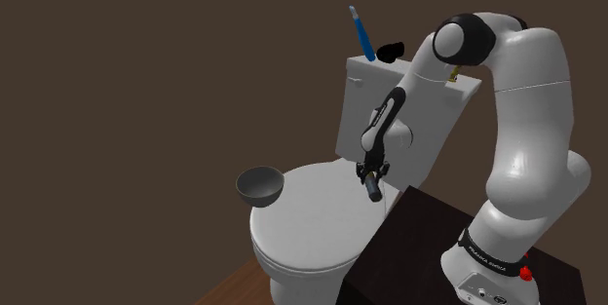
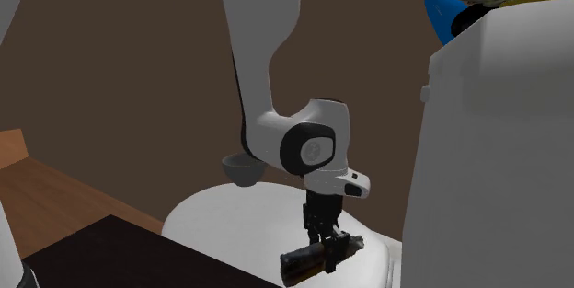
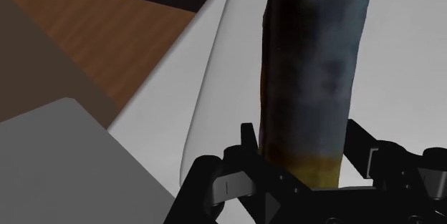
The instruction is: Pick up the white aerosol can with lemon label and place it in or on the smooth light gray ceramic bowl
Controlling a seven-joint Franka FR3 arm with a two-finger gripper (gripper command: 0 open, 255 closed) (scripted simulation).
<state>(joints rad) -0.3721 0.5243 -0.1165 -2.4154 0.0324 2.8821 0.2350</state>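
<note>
wrist view shows the hand (image 3: 302,144) clasping a dark aerosol can (image 3: 315,72) over the toilet lid (image 1: 312,210); pickup looks done, and placing it in the grey bowl (image 1: 259,184) is left.

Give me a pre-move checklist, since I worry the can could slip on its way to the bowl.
1. Gripper shut on the dark can: ok.
2. Grip centred on the can: not ok, it is clasped near one end.
3. Can clear of the toilet lid: cannot tell.
4. Grey bowl upright and empty: ok.
5. Can above the bowl: not ok, the bowl sits toward the shoulder view's left.
6. Lid between can and bowl free of obstacles: ok.
</note>
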